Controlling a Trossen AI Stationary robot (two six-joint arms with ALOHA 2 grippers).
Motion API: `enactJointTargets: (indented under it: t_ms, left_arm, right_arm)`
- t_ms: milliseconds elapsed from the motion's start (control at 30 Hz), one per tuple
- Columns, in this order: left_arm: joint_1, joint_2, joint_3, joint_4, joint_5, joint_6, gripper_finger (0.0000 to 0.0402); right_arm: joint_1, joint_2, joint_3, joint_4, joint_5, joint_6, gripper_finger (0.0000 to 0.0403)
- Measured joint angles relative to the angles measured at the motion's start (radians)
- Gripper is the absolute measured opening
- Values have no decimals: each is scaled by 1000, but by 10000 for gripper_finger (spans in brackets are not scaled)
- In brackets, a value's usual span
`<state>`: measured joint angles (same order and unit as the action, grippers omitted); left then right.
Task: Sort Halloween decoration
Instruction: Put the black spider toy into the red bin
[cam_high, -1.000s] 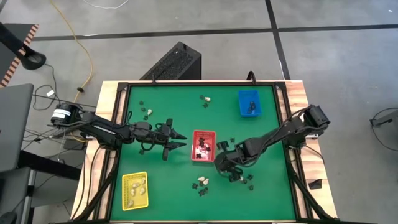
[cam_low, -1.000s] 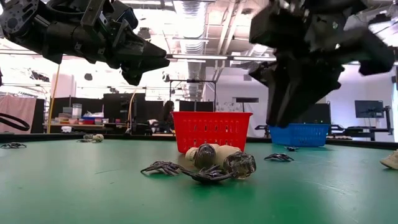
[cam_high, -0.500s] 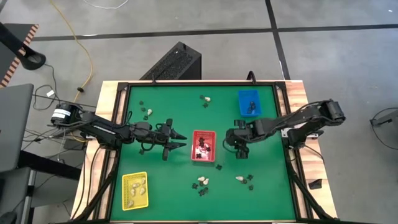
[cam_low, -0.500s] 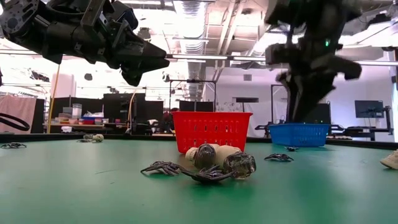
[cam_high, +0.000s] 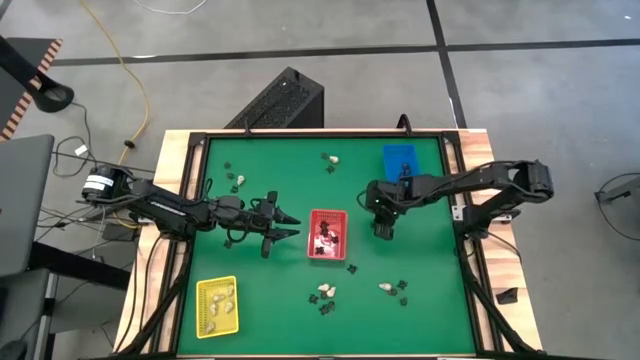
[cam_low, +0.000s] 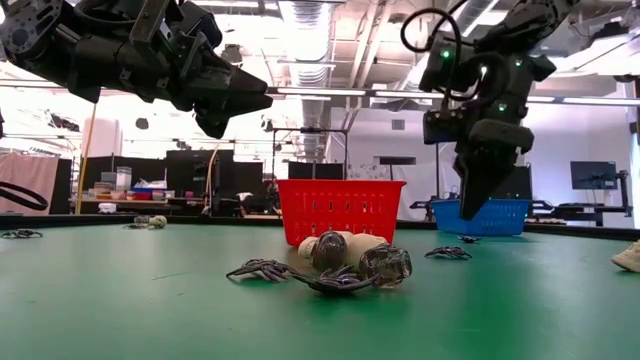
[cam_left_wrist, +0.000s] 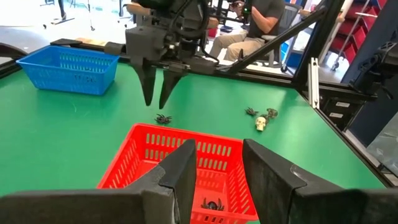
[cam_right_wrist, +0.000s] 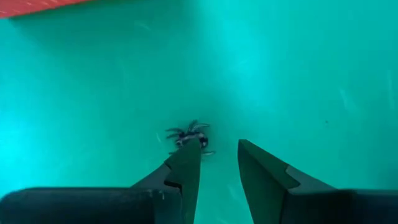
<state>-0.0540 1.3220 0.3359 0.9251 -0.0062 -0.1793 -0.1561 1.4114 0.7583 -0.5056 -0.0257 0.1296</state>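
Observation:
My right gripper (cam_high: 382, 232) hangs open, pointing down, over the green table between the red tray (cam_high: 327, 236) and the blue tray (cam_high: 400, 165). A small black spider (cam_right_wrist: 189, 135) of the Halloween decoration lies on the table just past one fingertip, with nothing between the fingers. The left wrist view shows that gripper (cam_left_wrist: 158, 99) above the spider (cam_left_wrist: 163, 118). My left gripper (cam_high: 288, 226) waits open and level, left of the red tray, which holds black pieces (cam_left_wrist: 211, 204).
A yellow tray (cam_high: 217, 305) with cream pieces stands near the left front. Loose cream and black pieces lie near the front (cam_high: 325, 294), at the front right (cam_high: 392, 288), and by the far edge (cam_high: 330, 160) and far left (cam_high: 235, 181). People sit beyond the table.
My right gripper has swung from the loose pieces near the table's front toward the far edge, ending between the red and blue trays, and has rolled as it went. A cream piece and black pieces that it covered now show on the table. The left arm has kept still.

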Motion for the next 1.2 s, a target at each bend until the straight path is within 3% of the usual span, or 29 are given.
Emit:
enactJointTargets:
  t_ms: [300, 700, 1200]
  left_arm:
    - [0, 0, 0, -1, 0, 0, 119]
    - [0, 0, 0, -3, 0, 1, 119]
    - [0, 0, 0, -19, -4, 11, 119]
  right_arm:
    - [-19, 15, 1, 9, -42, 70, 139]
    - [-9, 196, 5, 51, -81, 76, 134]
    - [-1, 4, -2, 39, -77, 85, 18]
